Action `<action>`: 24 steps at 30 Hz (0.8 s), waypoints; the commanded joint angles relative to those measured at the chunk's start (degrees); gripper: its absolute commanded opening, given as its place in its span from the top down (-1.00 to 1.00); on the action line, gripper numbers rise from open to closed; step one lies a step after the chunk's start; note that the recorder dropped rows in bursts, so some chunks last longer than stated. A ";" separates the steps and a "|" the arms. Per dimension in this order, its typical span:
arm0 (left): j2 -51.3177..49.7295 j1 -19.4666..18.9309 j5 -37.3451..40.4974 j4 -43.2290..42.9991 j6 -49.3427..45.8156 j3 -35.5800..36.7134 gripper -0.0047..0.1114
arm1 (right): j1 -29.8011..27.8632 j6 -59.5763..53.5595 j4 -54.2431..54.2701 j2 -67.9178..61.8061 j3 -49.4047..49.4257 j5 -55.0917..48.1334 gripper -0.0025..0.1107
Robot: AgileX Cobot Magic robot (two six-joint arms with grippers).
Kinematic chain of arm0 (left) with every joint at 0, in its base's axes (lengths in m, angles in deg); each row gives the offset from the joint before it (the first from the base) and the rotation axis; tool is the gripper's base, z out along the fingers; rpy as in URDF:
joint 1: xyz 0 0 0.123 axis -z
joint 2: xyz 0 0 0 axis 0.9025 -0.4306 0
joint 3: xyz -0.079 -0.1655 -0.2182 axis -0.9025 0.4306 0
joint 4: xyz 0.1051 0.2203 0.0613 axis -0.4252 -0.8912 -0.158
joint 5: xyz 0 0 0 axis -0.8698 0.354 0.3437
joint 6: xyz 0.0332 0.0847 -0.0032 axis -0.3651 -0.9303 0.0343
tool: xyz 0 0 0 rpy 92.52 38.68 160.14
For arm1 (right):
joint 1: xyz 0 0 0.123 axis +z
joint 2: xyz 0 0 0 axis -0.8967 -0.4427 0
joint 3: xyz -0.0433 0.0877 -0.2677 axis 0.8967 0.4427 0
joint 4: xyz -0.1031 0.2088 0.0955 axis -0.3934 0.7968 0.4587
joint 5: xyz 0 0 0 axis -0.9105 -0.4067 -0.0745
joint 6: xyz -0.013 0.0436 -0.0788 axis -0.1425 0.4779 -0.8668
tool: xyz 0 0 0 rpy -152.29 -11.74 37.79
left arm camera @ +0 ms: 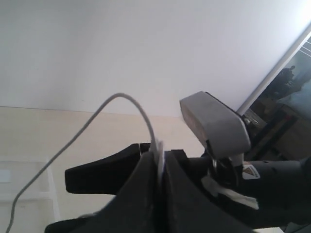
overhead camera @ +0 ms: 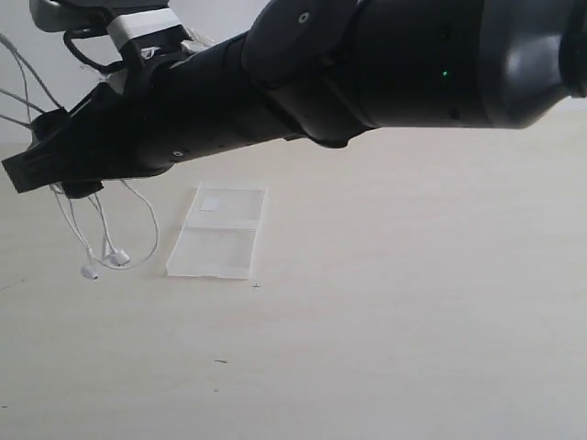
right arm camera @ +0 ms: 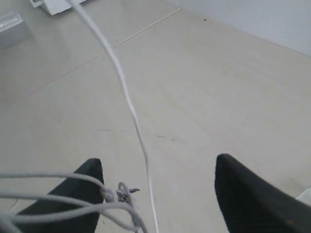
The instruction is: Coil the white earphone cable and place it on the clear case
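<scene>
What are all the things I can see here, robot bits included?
white earphone cable: one, white, hanging from the end effectors, earbuds low beside the case
clear case: one, translucent, opened flat on the table
table: one, pale beige, under everything
wall: one, white, behind the table
right arm: one, black, reaching across the exterior view
right end effector: one, black, open, cable looped over one finger
left end effector: one, black, shut on the cable
</scene>
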 commanded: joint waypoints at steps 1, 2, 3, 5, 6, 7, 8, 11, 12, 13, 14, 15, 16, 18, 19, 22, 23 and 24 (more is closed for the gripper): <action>0.35 -0.08 0.10 0.81 0.24 -0.28 0.92 | -0.29 -0.46 0.52 -1.94 -0.44 1.75 -0.17; 0.35 -0.08 0.10 0.81 0.24 -0.28 0.92 | -0.12 -0.46 0.90 -2.27 -0.44 1.75 -0.17; 0.35 -0.08 0.10 0.81 0.24 -0.28 0.92 | 0.03 -0.73 0.90 -2.69 -0.44 1.75 -0.17; 0.35 -0.08 0.10 0.81 0.24 -0.28 0.92 | 0.38 -1.63 3.02 -3.14 -0.44 1.49 -0.17; 0.35 -0.08 0.10 0.81 0.24 -0.28 0.92 | 0.38 -2.38 4.20 -3.24 -0.44 1.49 -0.17; 0.35 -0.08 -0.22 0.81 0.24 -0.28 0.92 | 0.71 -2.99 5.46 -3.40 -0.44 1.63 -0.17; 0.35 -0.08 -0.43 0.81 0.24 -0.28 0.92 | 0.84 -2.99 6.89 -3.40 -0.44 1.79 -0.17; 0.35 -0.08 -0.55 0.81 0.24 -0.28 0.92 | 1.33 -2.99 9.74 -3.48 -0.44 2.58 -0.19; 0.35 -0.08 -0.68 0.81 0.24 -0.28 0.92 | 1.33 -3.13 9.74 -3.48 -0.44 2.83 -0.24; 0.35 -0.08 -0.68 0.81 0.24 -0.28 0.92 | 1.33 -3.72 9.74 -3.48 -0.44 3.11 -0.31; 0.35 -0.08 -0.68 0.81 0.24 -0.28 0.92 | 1.33 -4.19 9.74 -3.62 -0.44 3.76 -0.37; 0.35 -0.08 -0.84 0.81 0.24 -0.28 0.92 | 1.33 -4.19 9.74 -3.62 -0.44 4.18 -0.41; 0.35 -0.08 -0.94 0.81 0.24 -0.28 0.92 | 1.33 -4.19 9.74 -3.62 -0.44 4.44 -0.45; 0.35 -0.08 -1.14 0.81 0.24 -0.28 0.92 | 1.33 -4.19 10.62 -3.62 -0.44 4.94 -0.48; 0.35 -0.08 -1.22 0.81 0.24 -0.28 0.92 | 1.33 -4.19 11.04 -3.62 -0.44 5.36 -0.48; 0.35 -0.08 -1.64 0.81 0.24 -0.28 0.92 | 1.33 -4.30 12.29 -3.66 -0.44 5.73 -0.48; 0.35 -0.08 -1.86 0.81 0.24 -0.28 0.92 | 1.33 -4.30 12.29 -3.87 -0.44 5.73 -0.48; 0.35 -0.08 -1.86 0.81 0.24 -0.28 0.92 | 1.33 -4.30 12.29 -4.03 -0.44 5.73 -0.48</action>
